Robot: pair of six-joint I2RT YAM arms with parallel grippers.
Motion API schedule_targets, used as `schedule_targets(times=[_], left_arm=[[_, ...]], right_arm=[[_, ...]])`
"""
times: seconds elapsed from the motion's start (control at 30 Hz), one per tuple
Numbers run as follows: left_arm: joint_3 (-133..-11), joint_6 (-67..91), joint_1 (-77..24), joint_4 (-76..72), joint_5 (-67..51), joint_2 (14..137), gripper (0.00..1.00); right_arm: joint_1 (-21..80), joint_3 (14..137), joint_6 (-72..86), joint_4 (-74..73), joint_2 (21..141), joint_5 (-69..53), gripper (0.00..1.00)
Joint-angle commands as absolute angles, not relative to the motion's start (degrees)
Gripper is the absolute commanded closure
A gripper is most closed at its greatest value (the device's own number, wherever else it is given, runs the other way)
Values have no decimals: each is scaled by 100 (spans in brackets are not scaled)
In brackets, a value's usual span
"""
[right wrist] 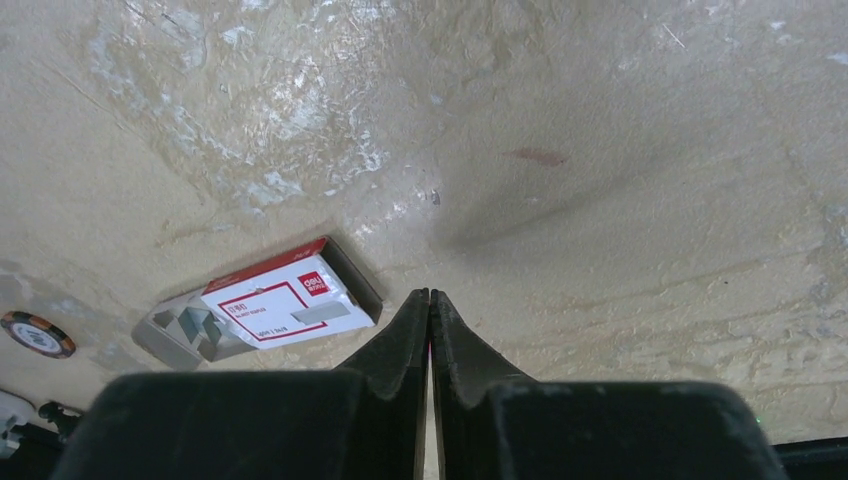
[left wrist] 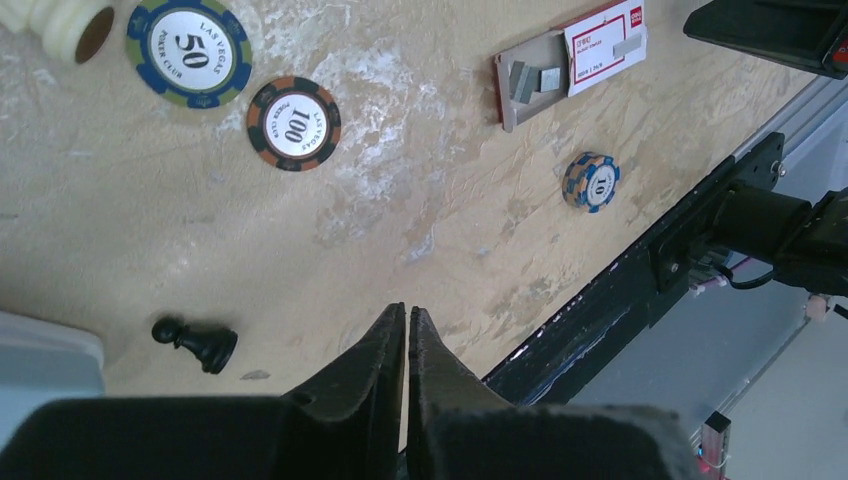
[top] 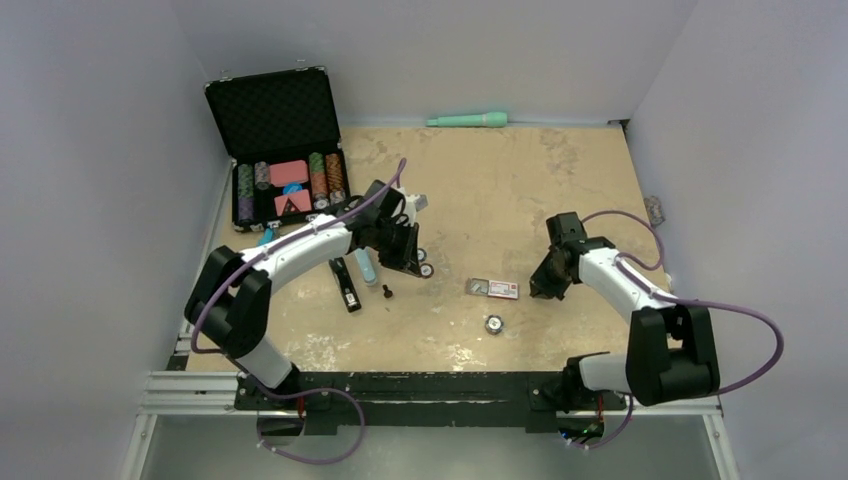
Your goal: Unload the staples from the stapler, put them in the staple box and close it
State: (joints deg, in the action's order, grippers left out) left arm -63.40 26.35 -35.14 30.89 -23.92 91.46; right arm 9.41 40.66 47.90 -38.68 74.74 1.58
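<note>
End effectors, top view: left end effector (top: pixel 405 250) near the black stapler (top: pixel 345 285), right end effector (top: pixel 548 283) just beside the staple box (top: pixel 495 289). Left wrist: jaws clenched, empty, near the poker chips. Right wrist: jaws clenched, empty — the staples (right wrist: pixel 320 314) lie in the box's open tray.

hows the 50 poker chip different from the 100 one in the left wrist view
The 50 chip has a blue and olive-green rim; the 100 chip has a black and orange one. The 50 chip lies beside the cream ribbed tube in the top left corner; the 100 chip lies further toward the staple box. Both lie flat on the table, not touching, with white centres reading Las Vegas Poker Club.
</note>
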Motion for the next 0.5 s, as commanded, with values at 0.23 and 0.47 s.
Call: schedule_targets(times=[0.23,0.47], left_arm=[[-7106,2598,-3693,2665,-2787,10056,100],[-7494,2575,-3905,2682,-2821,10601,100]], right_arm=[[931,4268,4276,-3476,8082,163,100],[924,4441,3865,-3399,8330,297,100]])
